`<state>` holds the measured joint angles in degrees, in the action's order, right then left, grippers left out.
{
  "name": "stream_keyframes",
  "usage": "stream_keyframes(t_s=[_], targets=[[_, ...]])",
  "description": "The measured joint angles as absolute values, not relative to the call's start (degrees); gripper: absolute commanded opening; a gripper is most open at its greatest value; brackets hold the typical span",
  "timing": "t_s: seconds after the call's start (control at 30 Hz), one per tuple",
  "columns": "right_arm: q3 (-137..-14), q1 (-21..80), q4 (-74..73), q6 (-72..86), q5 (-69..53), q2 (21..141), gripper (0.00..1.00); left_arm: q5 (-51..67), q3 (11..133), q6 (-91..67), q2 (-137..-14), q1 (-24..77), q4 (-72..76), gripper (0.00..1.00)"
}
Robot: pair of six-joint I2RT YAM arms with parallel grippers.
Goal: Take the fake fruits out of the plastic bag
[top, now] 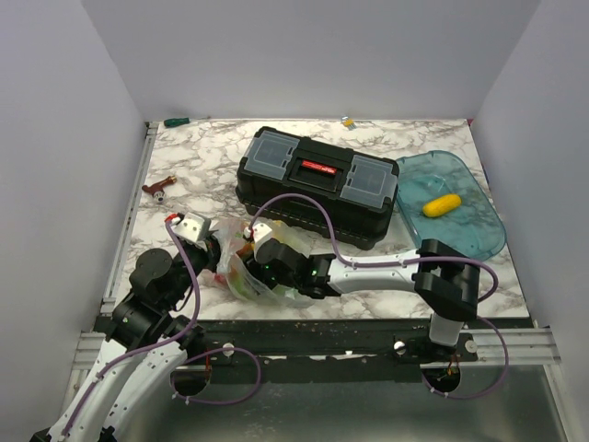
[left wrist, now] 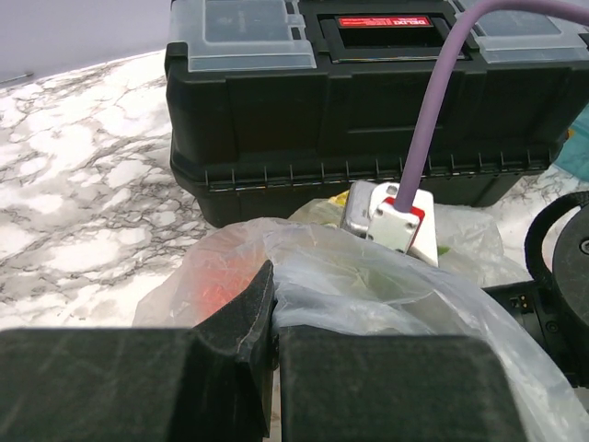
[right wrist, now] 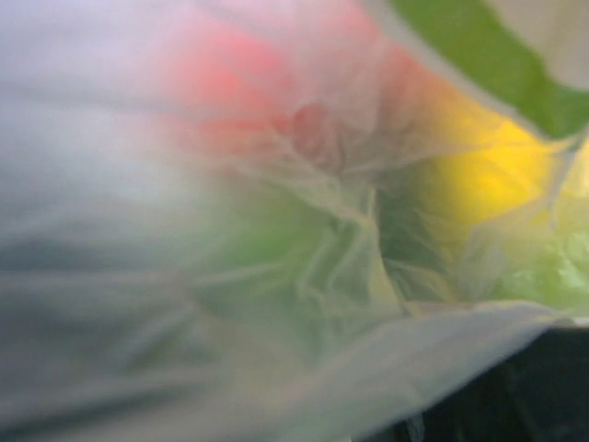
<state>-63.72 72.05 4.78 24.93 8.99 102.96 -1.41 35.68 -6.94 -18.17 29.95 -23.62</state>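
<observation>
On the desk (top: 193,152), the toolbox (top: 317,184) is flanked by the tray (top: 474,230), holding one yellow fruit (top: 442,204), at 3 o'clock and the bag (top: 241,276) at 7 o'clock. Red, green and yellow fruits (right wrist: 488,175) are seen inside. Film is pinched in the closed left jaws; the right jaws, buried in the bag, cannot be judged. Emptying appears in hand: a fruit must next be gripped and lifted out.
</observation>
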Motion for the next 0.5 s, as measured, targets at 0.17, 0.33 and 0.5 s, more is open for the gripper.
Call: stream_keyframes(t_s=[0.17, 0.33, 0.5], targets=[[-65.73, 72.05, 2.85, 24.29, 15.25, 102.96, 0.57, -1.41, 35.68, -6.96, -18.17, 29.95, -23.57, 0.0], [-67.9, 72.05, 2.24, 23.27, 15.86, 103.44, 0.58, -1.39, 35.68, -6.96, -18.06, 29.95, -23.46, 0.0], [-70.24, 72.05, 1.93, 21.93, 15.84, 106.19, 0.6, -1.39, 35.68, -6.96, -17.98, 29.95, -23.42, 0.0]])
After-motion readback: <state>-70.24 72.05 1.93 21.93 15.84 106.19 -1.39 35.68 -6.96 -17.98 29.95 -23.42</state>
